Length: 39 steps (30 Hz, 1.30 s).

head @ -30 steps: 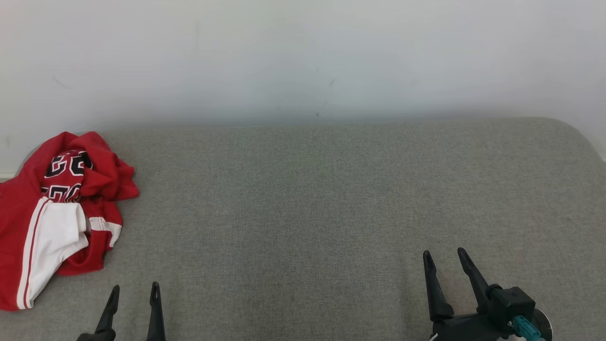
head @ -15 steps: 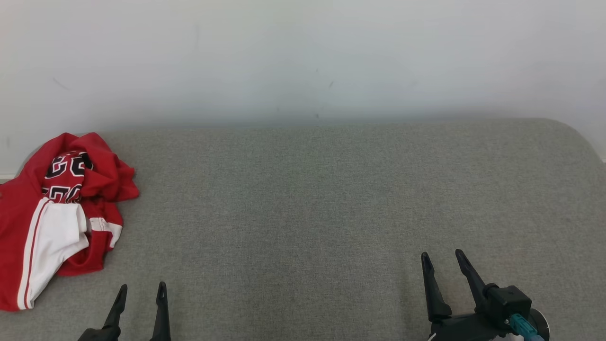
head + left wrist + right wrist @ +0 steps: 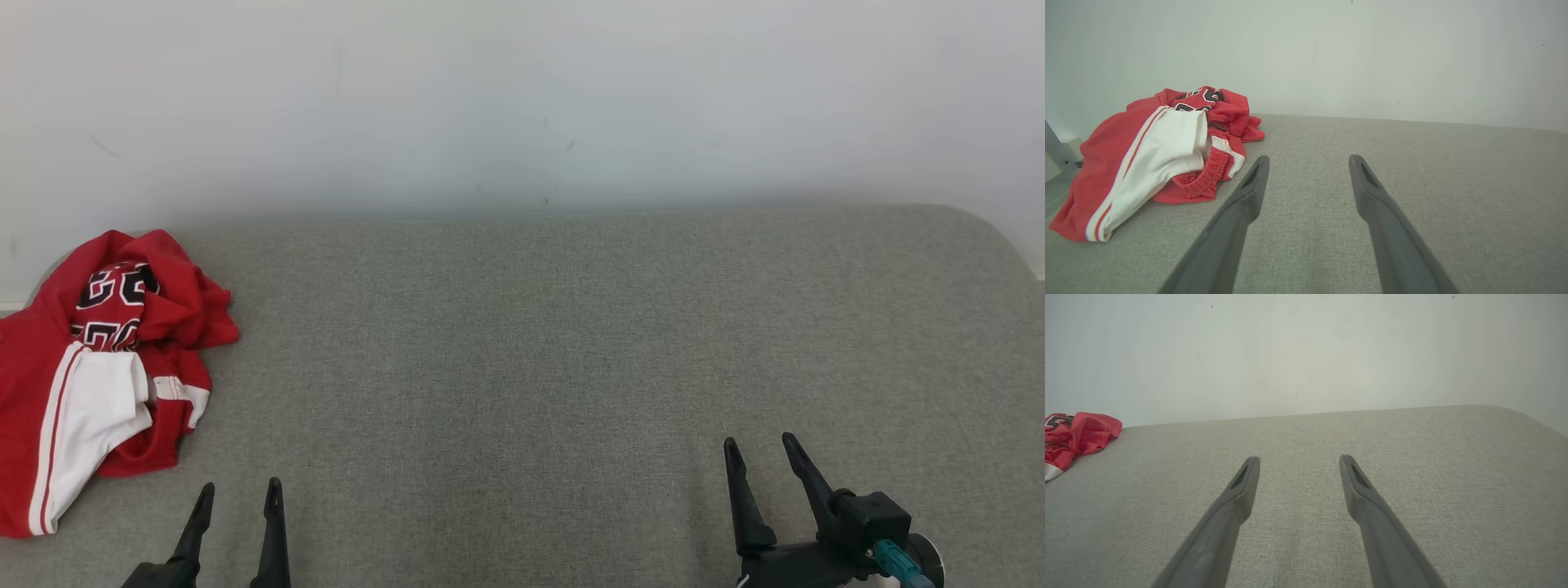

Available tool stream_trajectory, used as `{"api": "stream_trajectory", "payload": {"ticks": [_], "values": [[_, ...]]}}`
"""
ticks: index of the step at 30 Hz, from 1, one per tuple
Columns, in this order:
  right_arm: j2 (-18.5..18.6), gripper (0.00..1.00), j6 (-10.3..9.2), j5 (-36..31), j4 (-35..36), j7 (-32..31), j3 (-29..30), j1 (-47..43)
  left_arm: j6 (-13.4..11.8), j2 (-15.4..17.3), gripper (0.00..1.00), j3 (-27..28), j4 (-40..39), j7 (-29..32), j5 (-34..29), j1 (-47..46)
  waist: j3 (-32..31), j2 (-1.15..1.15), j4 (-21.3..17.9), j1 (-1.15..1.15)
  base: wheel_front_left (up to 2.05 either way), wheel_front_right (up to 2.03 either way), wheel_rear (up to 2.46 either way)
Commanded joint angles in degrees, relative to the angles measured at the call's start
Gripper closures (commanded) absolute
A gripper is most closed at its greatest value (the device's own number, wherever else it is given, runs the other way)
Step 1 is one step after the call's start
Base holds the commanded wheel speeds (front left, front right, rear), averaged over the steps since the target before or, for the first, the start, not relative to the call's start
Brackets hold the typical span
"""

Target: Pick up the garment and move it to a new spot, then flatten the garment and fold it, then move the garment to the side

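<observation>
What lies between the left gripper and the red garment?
Nothing but a bare stretch of the grey surface; the left wrist view shows it between the left gripper and the garment.

Head camera sits high, tipped forward and down across the grey tabletop [image 3: 522, 343] to the wall [image 3: 522, 98]. Left wrist camera rides low, skimming along the left claw [image 3: 1309, 157], close to the red garment [image 3: 1147, 155] (off to its left). Right wrist camera, equally low behind the right claw [image 3: 1299, 457], faces that same wall from farther off. The garment sits at its far left, so all three views share it.
</observation>
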State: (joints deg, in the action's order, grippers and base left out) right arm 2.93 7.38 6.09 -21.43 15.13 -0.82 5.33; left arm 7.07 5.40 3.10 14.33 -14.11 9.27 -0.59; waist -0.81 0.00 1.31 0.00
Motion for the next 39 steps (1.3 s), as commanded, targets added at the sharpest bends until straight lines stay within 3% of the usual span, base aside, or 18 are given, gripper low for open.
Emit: {"api": "stream_trajectory", "payload": {"ticks": [1, 27, 39], "values": [[-0.07, 0.00, 0.20, -0.29, -0.14, 0.04, 0.02, 0.24, -0.08, 0.26, 0.00, -0.13, 0.12, 0.13, 0.30, 0.02, 0.03, 0.00, 0.01, 0.00, 0.00, 0.00, 0.00], [-0.08, 0.00, 0.20, 1.31, -1.15, 0.05, -0.68, 0.60, -1.04, 1.07, 0.00, -1.26, -0.16, 1.10, 1.82, -1.16, 0.02, 0.00, 0.83, 0.00, 0.00, 0.00, 0.00], [-0.08, 0.00, 0.20, 2.47, -1.55, 0.04, -0.65, -0.65, -2.54, 0.93, 0.00, -1.66, -0.06, 1.37, 2.17, -0.45, -0.15, 0.00, 7.42, 0.00, 0.00, 0.00, 0.00]]}}
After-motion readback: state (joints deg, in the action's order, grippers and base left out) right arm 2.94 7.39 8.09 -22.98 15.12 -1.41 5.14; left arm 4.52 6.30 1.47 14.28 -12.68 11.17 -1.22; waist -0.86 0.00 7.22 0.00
